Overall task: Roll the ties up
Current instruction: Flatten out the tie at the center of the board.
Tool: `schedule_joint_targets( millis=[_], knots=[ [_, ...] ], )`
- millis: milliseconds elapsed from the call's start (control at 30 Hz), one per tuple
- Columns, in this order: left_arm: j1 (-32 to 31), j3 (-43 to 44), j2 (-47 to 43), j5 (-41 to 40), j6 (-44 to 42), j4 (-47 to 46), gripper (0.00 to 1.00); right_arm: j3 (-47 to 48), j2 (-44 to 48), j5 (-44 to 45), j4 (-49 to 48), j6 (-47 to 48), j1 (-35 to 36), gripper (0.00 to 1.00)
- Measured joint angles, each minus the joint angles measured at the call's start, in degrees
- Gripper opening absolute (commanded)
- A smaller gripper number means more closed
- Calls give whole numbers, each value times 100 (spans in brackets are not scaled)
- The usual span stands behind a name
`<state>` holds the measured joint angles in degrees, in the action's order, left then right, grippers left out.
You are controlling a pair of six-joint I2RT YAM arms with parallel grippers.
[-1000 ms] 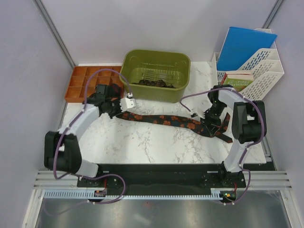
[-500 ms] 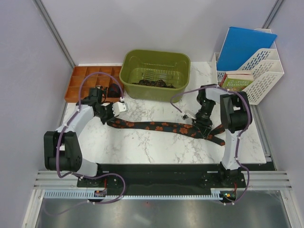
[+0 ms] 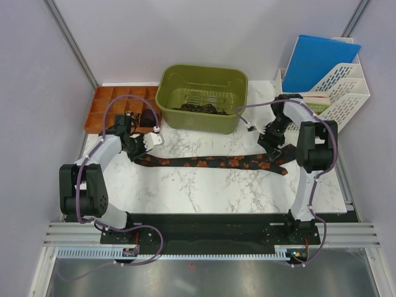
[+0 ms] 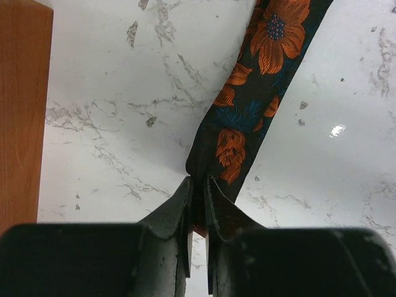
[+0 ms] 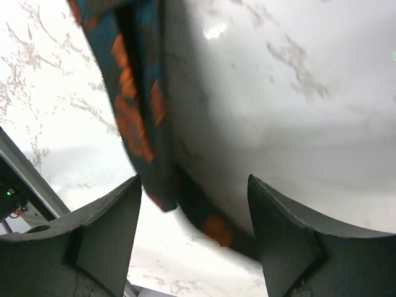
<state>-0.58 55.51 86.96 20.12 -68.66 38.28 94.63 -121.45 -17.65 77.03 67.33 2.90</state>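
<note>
The tie (image 4: 247, 117) is seen as smooth, matt cloth; the table (image 3: 204, 185) is finished in glossy marble pattern (a highlight is reflected); the bin (image 3: 198, 122) is moulded plastic.

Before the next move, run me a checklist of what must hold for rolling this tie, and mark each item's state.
1. Left tool pinching the tie by its end: ok.
2. Right tool open and gripping nothing: ok; the tie lies beneath it, between the spread jaws.
3. Tie stretched out along the table: ok.
4. Tie's end by the right tool flat and unfolded: cannot tell; it looks doubled there.
5. Green bin apart from the tie: ok.
6. Roll started: not ok; no coil shows at the pinched end.
</note>
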Motion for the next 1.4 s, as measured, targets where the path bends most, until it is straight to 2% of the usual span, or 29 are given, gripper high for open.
schedule_joint_targets(
  millis=[200,400,533,633,733,767,833,933,967,1000,1067,1133,1233,1267,1400],
  knots=[
    [24,-46,9,-107,-2,-44,24,-310,603,103,20,46,-273,75],
    [284,-57,144,-177,-50,-68,27,-391,334,131,-26,24,-457,73],
    [387,-61,140,-173,-105,-70,27,-828,208,251,-105,-4,-516,70],
    [387,-68,118,-153,-125,-72,27,-1126,326,337,-70,24,-514,66],
    [387,-127,2,-79,-151,-46,27,-1709,597,363,-35,101,-505,58],
    [389,-160,-61,-35,-173,-17,27,-1893,669,361,-9,127,-505,52],
    [389,-221,-219,50,-236,79,27,-2367,833,361,33,199,-505,48],
    [389,-319,-501,234,-323,269,31,-2929,1054,382,44,282,-509,52],
    [387,-323,-542,269,-330,310,34,-2975,1097,387,52,291,-518,56],
    [387,-323,-570,302,-328,345,41,-2959,1130,376,55,295,-546,59],
    [389,-310,-573,358,-317,376,46,-2706,1147,323,59,243,-634,62],
    [393,-254,-544,431,-227,426,59,-2302,1161,225,15,164,-688,66],
    [433,-4,-431,612,35,501,72,-1893,1392,11,-216,-55,-673,80],
    [450,92,-396,675,133,494,76,-1926,1582,-31,-354,-160,-621,97],
    [509,258,-365,907,463,463,82,-2743,2605,-22,-1064,-584,-157,98]
  ],
)
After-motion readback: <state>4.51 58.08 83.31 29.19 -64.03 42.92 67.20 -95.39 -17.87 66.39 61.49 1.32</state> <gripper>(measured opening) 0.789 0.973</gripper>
